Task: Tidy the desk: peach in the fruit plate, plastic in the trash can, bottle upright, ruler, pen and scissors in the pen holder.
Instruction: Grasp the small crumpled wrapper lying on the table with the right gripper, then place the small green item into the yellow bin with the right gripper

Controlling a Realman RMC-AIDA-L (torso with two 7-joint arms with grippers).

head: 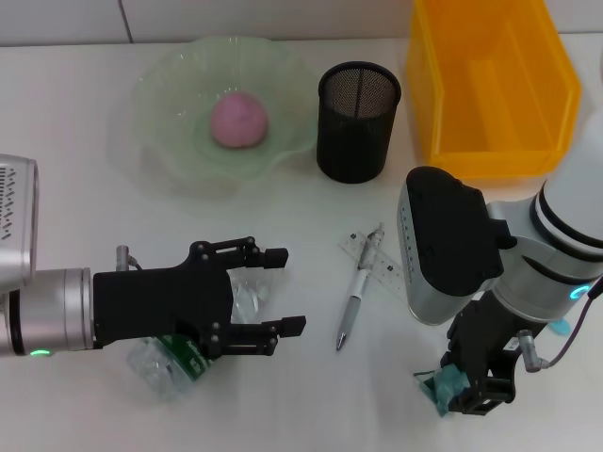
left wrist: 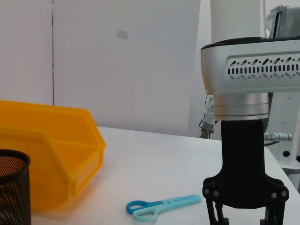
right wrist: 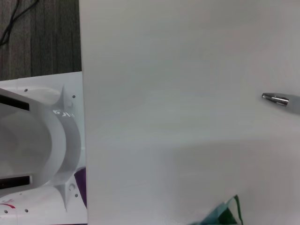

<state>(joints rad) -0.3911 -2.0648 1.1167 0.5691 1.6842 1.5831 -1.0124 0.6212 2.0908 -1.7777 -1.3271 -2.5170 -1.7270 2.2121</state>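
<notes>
My right gripper [head: 476, 395] is nearest, low at the front of the bench [head: 75, 188], pointing down. A bit of green-blue plastic [head: 441, 388] sits right by its tip. My right fingers are apart and closing; can't tell if they're touching the plastic. The scissors [left wrist: 161, 206] lie flat on the bench just beside that gripper; the left wrist view shows the light blue handles.

My left gripper [head: 254, 297] is on the other side, lying level just above the bench. Its fingers [head: 268, 255] are wide apart w/ nothing between them. The bottle [head: 174, 358] lies on its side right under that gripper, green label showing, partly hidden by it.

Between my 2 grippers lies the pen [head: 356, 297], tip toward me. Its top end lies across the ruler [head: 370, 256], which is flat on the bench.

Farther back stands the pen holder [head: 358, 121], upright. Left of it is the fruit plate [head: 160, 113] w/ the peach [head: 238, 121] inside, near the middle. Right of the pen holder, at the back right corner, is the trash can [head: 452, 94].
</notes>
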